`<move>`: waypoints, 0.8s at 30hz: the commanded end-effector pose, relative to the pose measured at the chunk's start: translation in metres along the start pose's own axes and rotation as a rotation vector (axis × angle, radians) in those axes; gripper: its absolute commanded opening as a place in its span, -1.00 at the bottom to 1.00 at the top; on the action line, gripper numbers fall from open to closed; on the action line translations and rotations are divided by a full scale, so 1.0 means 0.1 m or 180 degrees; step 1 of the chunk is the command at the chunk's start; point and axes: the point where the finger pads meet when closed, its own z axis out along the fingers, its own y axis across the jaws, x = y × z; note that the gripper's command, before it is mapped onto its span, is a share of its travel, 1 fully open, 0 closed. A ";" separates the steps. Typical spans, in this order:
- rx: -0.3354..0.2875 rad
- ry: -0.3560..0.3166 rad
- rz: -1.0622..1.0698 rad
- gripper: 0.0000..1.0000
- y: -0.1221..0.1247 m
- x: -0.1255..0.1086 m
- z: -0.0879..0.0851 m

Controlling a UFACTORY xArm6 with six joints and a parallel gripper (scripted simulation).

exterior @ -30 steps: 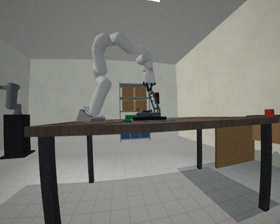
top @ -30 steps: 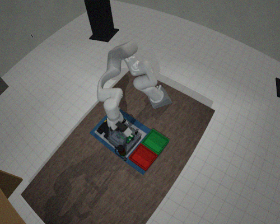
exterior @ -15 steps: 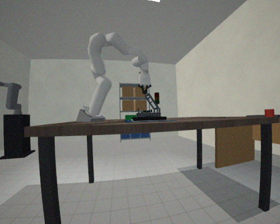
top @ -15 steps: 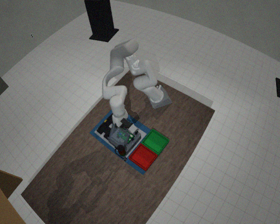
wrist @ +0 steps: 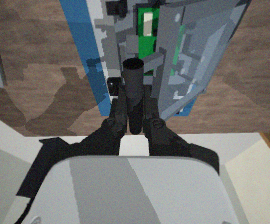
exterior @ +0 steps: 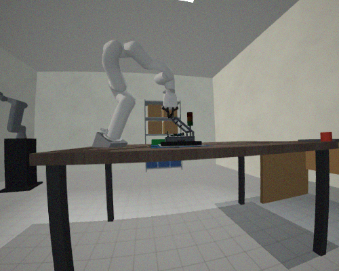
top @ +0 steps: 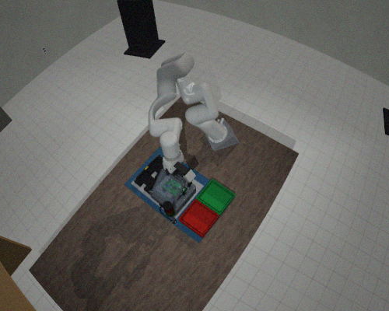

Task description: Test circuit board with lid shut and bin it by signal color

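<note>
My gripper (wrist: 134, 96) is shut on the black bar handle (wrist: 133, 90) of the tester's lid. The grey lid (wrist: 196, 55) (top: 173, 190) is tilted, partly lowered over the tester. In the side view the lid (exterior: 180, 126) slopes down from my gripper (exterior: 169, 111) toward the tester base (exterior: 180, 139). The green circuit board (wrist: 147, 31) lies in the tester under the lid, with a white part showing; it also shows from above (top: 172, 187). The signal tower (exterior: 190, 119) stands beside the tester; I see no bright light on it.
The black tray (top: 148, 175) sits beside the tester on the blue bench mat (top: 141, 190). The green bin (top: 216, 195) and the red bin (top: 198, 218) stand upright side by side at the mat's other end. The arm's base (top: 221, 136) is behind.
</note>
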 end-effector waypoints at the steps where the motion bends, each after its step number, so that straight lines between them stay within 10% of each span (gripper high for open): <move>1: -0.0016 0.0008 0.0005 -1.00 -0.06 0.00 0.07; 24: -0.0016 0.0008 0.0005 -1.00 -0.37 0.00 0.71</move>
